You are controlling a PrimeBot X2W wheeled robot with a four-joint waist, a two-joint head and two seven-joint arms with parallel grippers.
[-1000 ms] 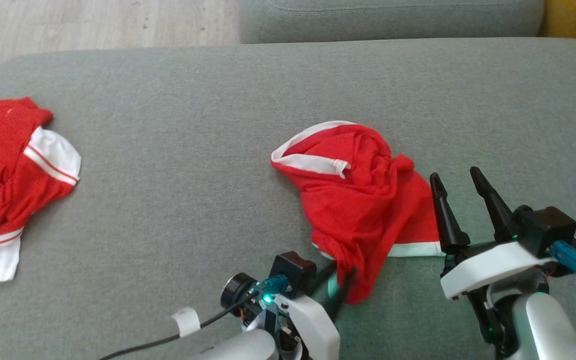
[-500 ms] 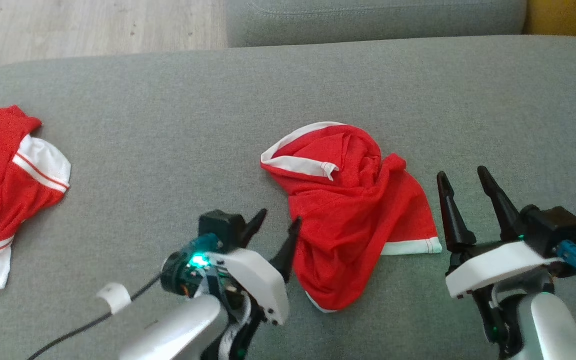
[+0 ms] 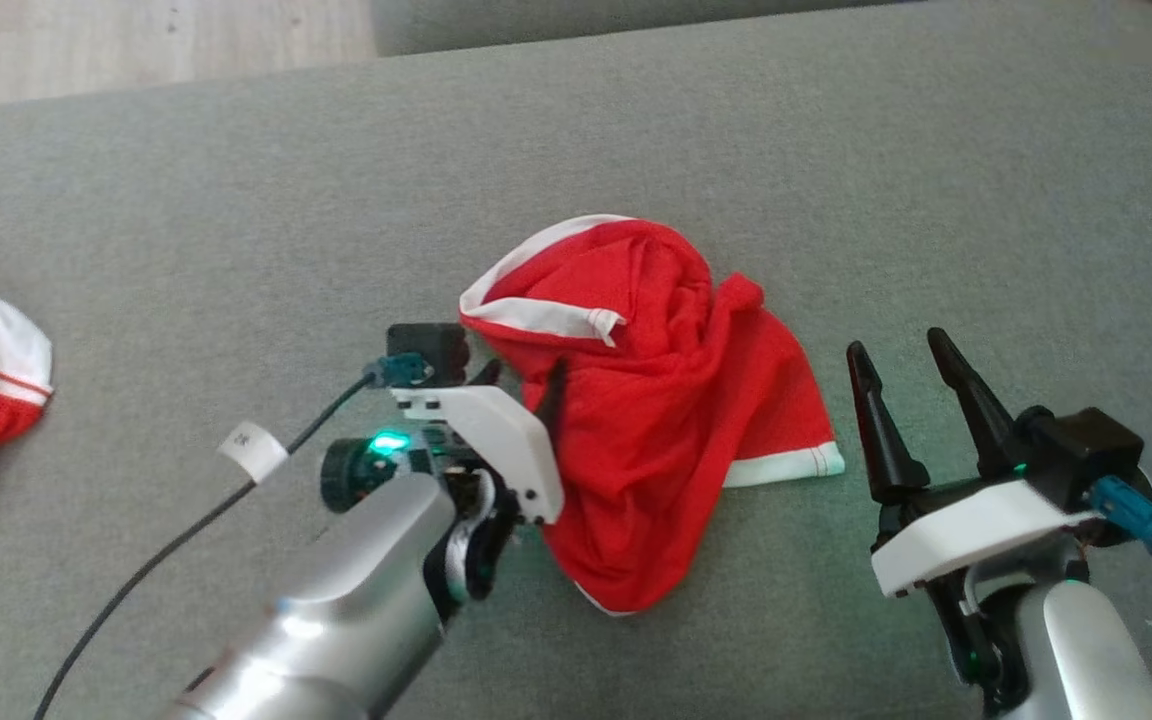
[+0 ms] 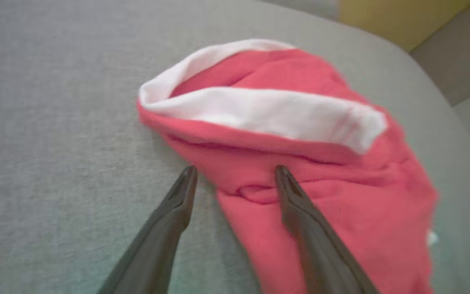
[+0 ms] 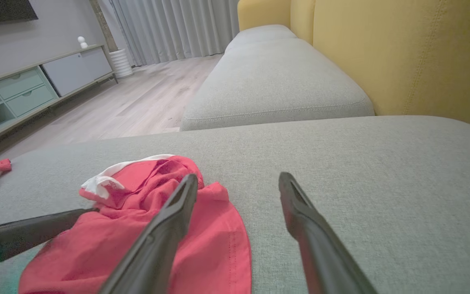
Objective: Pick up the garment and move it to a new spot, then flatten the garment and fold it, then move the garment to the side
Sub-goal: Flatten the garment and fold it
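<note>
- Garment [image 3: 656, 420]: red mesh, crumpled mid sofa cushion [image 3: 236, 200]; prob. light, limp, bunches easily.
- Best hold, imo: white band [image 4: 259, 110], 12 o'clock of left fingers [image 4: 296, 204].
- Left fingers wide, empty, straddling garment's edge.
- Right fingers [image 3: 876, 430] wide, empty; garment at 9 o'clock, near, not touching.

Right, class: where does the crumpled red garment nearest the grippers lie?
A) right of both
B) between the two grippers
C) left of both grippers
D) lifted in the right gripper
B: in the head view the red garment lies on the cushion between the open left gripper and the open right gripper.
</note>
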